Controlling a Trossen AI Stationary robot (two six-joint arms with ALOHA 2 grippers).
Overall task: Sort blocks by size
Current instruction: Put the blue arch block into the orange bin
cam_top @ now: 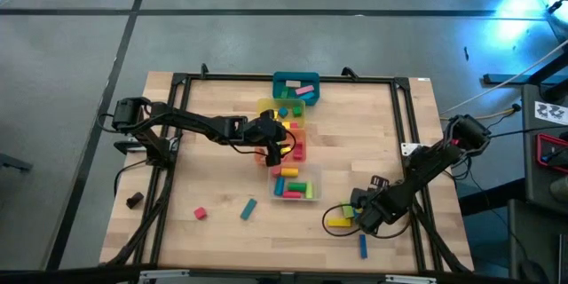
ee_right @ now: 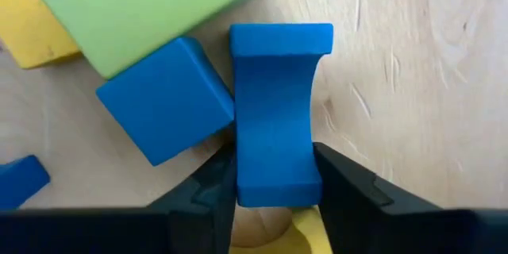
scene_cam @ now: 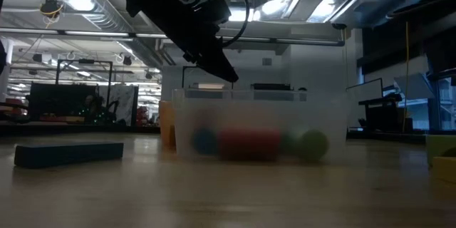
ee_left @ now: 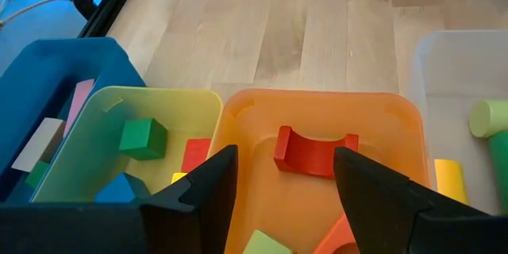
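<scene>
Right gripper [ee_right: 274,186] is closed on a blue arch block [ee_right: 276,111], beside a blue cube [ee_right: 163,99]. Left gripper [ee_left: 282,182] is held open above the orange bin [ee_left: 317,111].

Overhead, table-level, two close wrist views

We see two slim arms, both black, built of jointed segments with rounded housings at the bases. Thin black cables loop along the left arm [cam_top: 191,124] and trail from the right arm [cam_top: 426,169]. The left gripper [ee_left: 282,186] and the right gripper [ee_right: 274,178] each carry two matte black, angular, wedge-shaped fingers.
</scene>
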